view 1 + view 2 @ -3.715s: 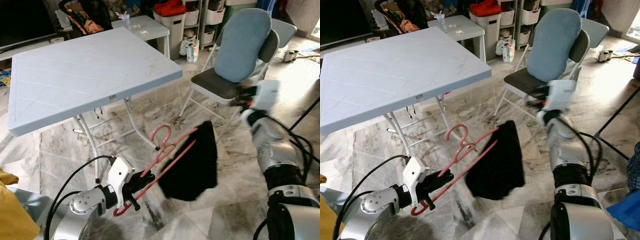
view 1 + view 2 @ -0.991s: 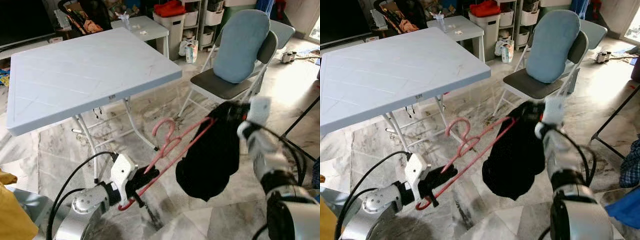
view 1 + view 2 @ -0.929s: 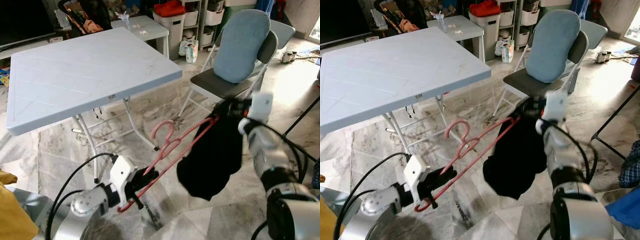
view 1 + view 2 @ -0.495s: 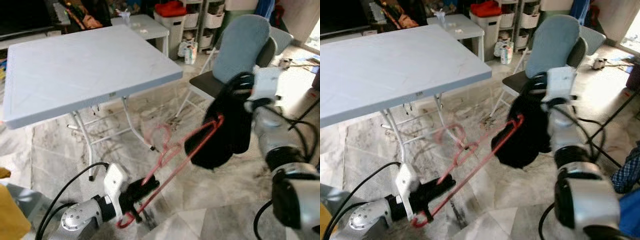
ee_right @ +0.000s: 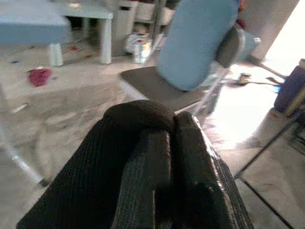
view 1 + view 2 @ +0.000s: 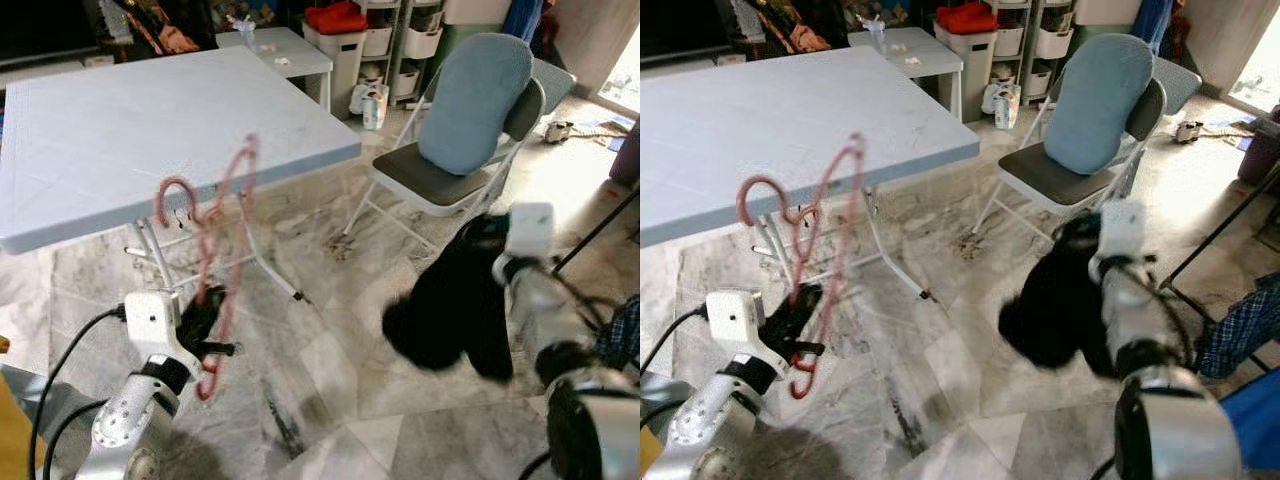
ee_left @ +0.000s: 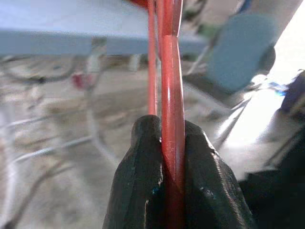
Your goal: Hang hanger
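A pink-red hanger [image 6: 228, 225] stands nearly upright in front of the table edge, its hook [image 6: 172, 196] at the top left. My left gripper [image 6: 208, 305] is shut on its lower bar; the left wrist view has the bar [image 7: 171, 119] pinched between both black fingers [image 7: 143, 181]. A black garment [image 6: 450, 310] hangs free of the hanger over the floor to the right. My right gripper [image 6: 485, 235] is shut on the garment's top, and in the right wrist view the cloth [image 5: 133, 143] bunches over the fingers.
A light blue folding table [image 6: 120, 120] stands ahead on the left, on thin metal legs [image 6: 262, 250]. A folding chair with a blue cushion [image 6: 475, 105] stands to the right. Storage bins [image 6: 345, 40] line the back. A black stand's bar [image 6: 1220, 235] and blue checked cloth [image 6: 1240, 335] are at far right.
The hanger has swung from a low slant toward the right up to near vertical at the left. The black garment has come off it and dropped lower with the right gripper.
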`<state>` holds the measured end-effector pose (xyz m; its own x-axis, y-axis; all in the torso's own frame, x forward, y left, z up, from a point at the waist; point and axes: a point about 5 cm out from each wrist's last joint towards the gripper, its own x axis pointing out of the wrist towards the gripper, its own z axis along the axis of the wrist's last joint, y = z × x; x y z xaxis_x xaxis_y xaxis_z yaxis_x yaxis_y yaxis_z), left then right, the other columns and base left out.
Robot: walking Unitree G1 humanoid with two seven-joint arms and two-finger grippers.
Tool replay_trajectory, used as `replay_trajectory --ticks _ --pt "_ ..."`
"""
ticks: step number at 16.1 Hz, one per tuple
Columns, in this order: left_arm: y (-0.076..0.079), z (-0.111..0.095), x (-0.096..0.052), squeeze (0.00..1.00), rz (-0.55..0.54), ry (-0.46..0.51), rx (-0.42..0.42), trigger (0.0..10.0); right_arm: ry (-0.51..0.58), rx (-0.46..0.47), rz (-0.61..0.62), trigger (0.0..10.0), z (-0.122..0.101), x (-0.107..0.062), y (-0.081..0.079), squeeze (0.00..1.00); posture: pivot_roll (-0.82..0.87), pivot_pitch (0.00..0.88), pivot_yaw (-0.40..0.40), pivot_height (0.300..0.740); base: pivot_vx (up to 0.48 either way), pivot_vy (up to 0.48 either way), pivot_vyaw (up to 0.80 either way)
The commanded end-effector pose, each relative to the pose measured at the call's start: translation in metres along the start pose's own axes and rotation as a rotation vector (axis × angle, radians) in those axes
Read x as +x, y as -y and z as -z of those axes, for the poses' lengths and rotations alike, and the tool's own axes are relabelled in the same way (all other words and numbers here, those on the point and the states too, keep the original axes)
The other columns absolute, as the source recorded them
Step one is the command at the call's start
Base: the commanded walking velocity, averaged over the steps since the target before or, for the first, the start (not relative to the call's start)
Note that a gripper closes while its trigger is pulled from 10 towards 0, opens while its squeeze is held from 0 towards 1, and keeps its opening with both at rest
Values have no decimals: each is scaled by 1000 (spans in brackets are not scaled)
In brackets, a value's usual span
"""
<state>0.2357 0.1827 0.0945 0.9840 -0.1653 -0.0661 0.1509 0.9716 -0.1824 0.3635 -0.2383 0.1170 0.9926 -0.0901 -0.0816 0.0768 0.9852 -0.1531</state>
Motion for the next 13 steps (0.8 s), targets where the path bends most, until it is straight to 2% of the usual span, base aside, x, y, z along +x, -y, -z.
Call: replay_trajectory --ticks 1,2,3,6,8,11,13 --pt "-3 3 1 0 -62 6 39 10000 86 -15 -39 0 -14 2 -6 0 34 0 -88 740 0 0 0" --pt "-3 3 2 0 -65 13 44 10000 88 -10 -47 0 -13 1 -8 0 40 0 -91 740 0 0 0" --pt "-6 0 7 0 -91 37 35 10000 93 -9 -81 0 -11 1 -21 0 57 0 -77 740 0 0 0" --pt "-12 -9 18 0 -117 78 51 10000 101 -2 -112 0 -12 2 -35 0 55 0 -79 740 0 0 0" --pt "-20 -10 23 0 -149 91 68 10000 81 -14 -160 0 -5 -1 -48 0 40 0 -88 740 0 0 0" --pt "-29 -2 12 0 -231 92 29 10000 60 -4 -193 0 10 -11 -56 0 32 0 -75 740 0 0 0" --pt "-31 4 6 0 -286 88 10 10000 91 18 -203 0 6 -11 -58 0 25 0 -56 740 0 0 0"
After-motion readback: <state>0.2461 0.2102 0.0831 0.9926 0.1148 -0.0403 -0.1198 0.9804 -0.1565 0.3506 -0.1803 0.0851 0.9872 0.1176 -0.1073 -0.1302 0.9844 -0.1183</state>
